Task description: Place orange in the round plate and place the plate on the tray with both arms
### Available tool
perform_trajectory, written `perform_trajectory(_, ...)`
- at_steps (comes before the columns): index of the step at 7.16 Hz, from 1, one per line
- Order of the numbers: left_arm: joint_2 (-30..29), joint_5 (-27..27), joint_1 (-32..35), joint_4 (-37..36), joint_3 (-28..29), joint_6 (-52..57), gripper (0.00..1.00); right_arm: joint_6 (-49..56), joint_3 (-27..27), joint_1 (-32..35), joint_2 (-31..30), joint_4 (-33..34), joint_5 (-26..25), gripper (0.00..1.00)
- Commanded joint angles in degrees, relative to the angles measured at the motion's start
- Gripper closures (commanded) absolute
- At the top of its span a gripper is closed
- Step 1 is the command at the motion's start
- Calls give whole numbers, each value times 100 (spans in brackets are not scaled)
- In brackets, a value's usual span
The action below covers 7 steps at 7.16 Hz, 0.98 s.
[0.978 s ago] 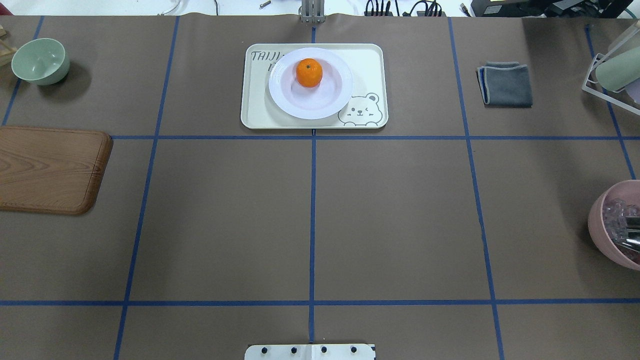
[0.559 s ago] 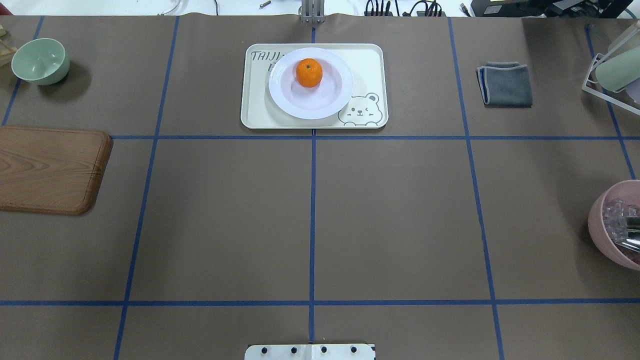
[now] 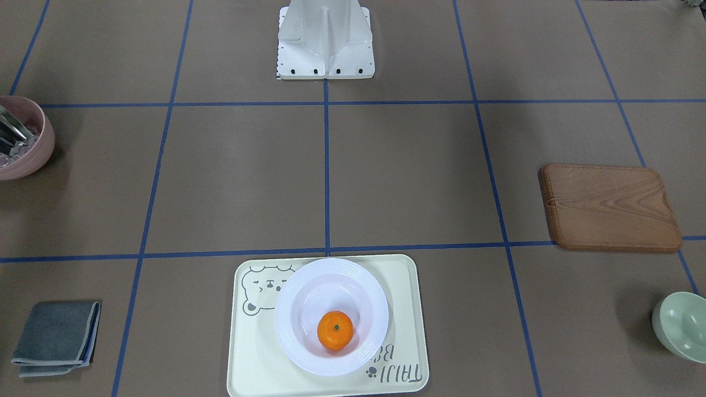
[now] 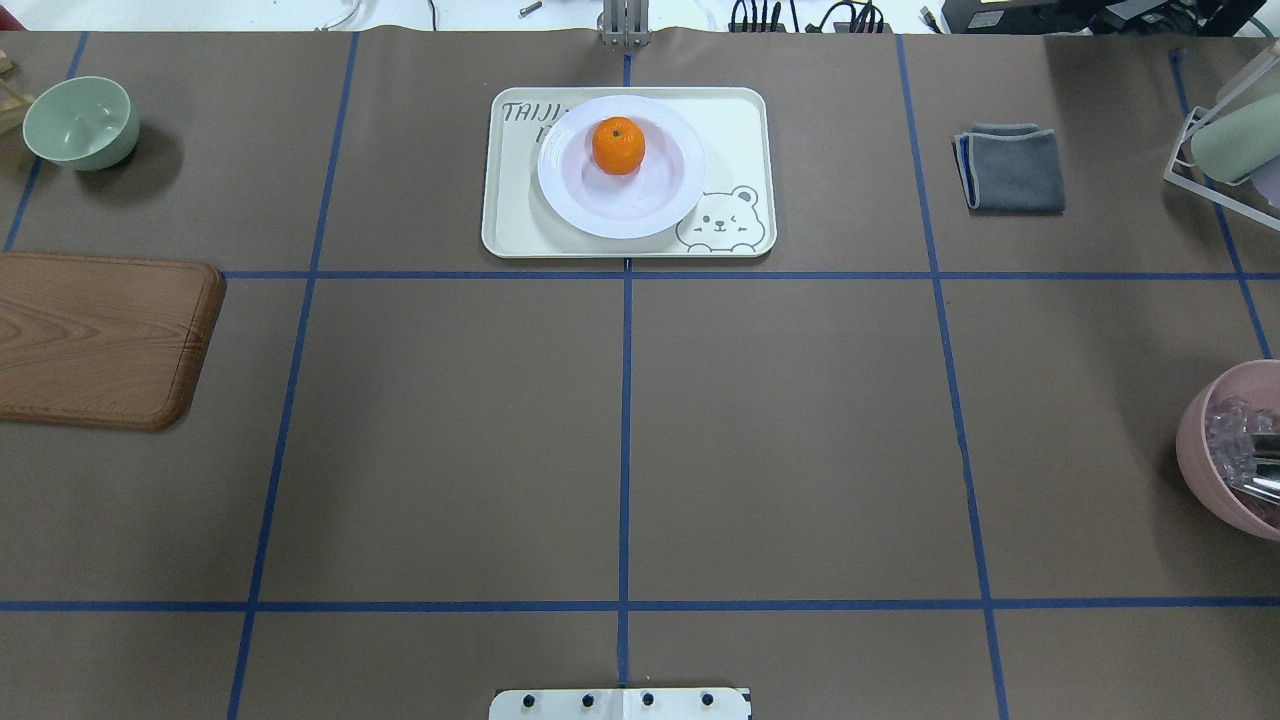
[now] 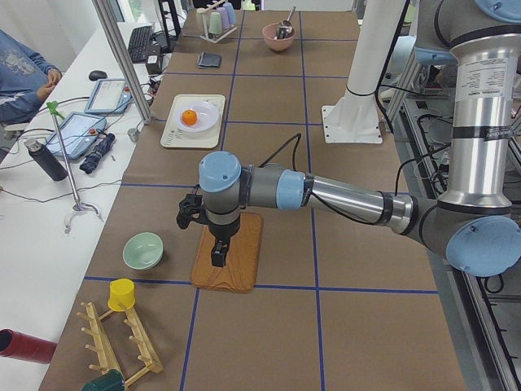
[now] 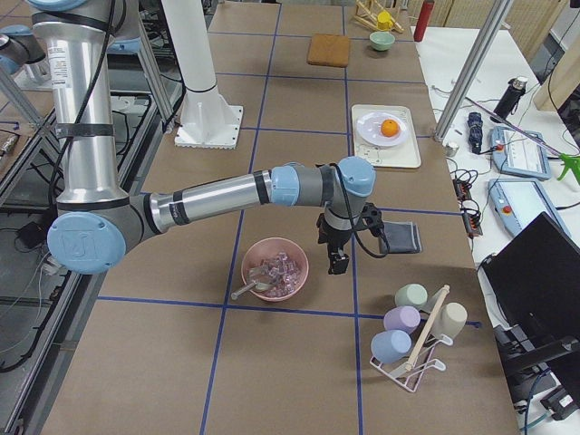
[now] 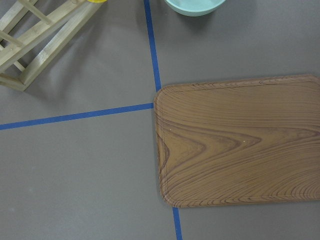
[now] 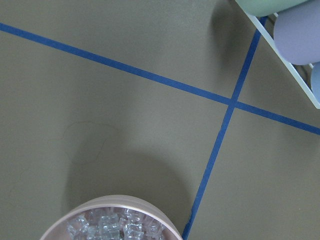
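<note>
Orange: we see the orange (image 4: 618, 146) sitting in the plate (image 4: 570, 200), toward the plate's far side in the overhead view, with its green dimple facing up.
Plate: it rests on the tray (image 4: 510, 220), covering part of the lettering, with the bear drawing just beside its rim.
Tray: it lies on the tabletop (image 4: 450, 440) at the far middle, across from the robot's base.
Change: across the overhead views we find no shift. The orange, plate and tray lie exactly where they lay a second ago.
Left end effector: the left end effector (image 5: 218, 254) hangs pointing down over the board (image 5: 244, 261), well apart from the tray. Only the side camera shows it, so we cannot tell whether it is released or clenched. Its wrist camera looks down on the board and the edge of the green bowl (image 7: 194, 6).
Right end effector: the right end effector (image 6: 338, 263) hangs between the pink bowl (image 6: 275, 241) of clear cubes and the grey cloth (image 6: 399, 237). Here too we cannot tell its state.
</note>
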<state>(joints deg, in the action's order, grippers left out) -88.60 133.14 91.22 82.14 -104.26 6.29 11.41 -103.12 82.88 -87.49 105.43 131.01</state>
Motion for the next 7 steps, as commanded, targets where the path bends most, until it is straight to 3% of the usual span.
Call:
perform_trajectory(1,44,2,-26,371,64,13,2,-77,-7,-9,39,-13,3,0)
perform_trajectory(7,28,11,-34,698,363,13,2,-69,28,-9,188,-22,-6,0)
